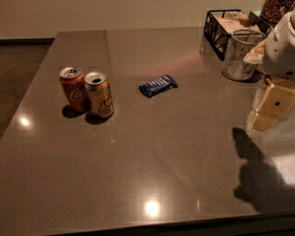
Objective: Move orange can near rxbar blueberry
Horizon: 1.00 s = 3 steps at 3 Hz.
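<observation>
The orange can (99, 94) stands upright on the grey countertop (152, 152) at the left. It is golden yellow with a dark graphic and an opened silver top. The rxbar blueberry (158, 85) lies flat a little to its right and further back, dark blue with pale lettering. The can and the bar are apart, roughly a can's height between them. My gripper (267, 113) hangs at the right edge of the view, above the counter and far to the right of both, holding nothing.
A red-orange Coca-Cola can (73, 89) stands touching the orange can's left side. A black wire basket (221, 27), a clear cup (242, 55) and a jar (276, 9) sit at the back right. The arm's shadow (258, 170) falls front right.
</observation>
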### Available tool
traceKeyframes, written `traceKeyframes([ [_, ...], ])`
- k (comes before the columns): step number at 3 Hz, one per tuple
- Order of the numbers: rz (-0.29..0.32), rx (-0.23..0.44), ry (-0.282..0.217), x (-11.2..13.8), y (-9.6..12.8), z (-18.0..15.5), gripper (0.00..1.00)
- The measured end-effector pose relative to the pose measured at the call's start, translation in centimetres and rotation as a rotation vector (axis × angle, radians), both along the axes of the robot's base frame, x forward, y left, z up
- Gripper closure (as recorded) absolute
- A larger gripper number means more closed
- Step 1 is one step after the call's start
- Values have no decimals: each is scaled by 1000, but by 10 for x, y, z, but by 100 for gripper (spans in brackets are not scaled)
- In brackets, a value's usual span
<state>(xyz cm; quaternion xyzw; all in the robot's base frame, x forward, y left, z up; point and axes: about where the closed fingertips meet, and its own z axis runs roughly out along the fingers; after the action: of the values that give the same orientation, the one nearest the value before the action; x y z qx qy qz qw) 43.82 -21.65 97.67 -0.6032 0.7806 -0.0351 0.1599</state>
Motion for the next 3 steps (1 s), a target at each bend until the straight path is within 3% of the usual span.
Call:
traceKeyframes([
  [1, 0, 0, 0, 0, 0, 0, 0],
  [2, 32, 27, 1, 9, 16, 5, 0],
  [3, 50, 127, 7, 37, 53, 3, 0],
])
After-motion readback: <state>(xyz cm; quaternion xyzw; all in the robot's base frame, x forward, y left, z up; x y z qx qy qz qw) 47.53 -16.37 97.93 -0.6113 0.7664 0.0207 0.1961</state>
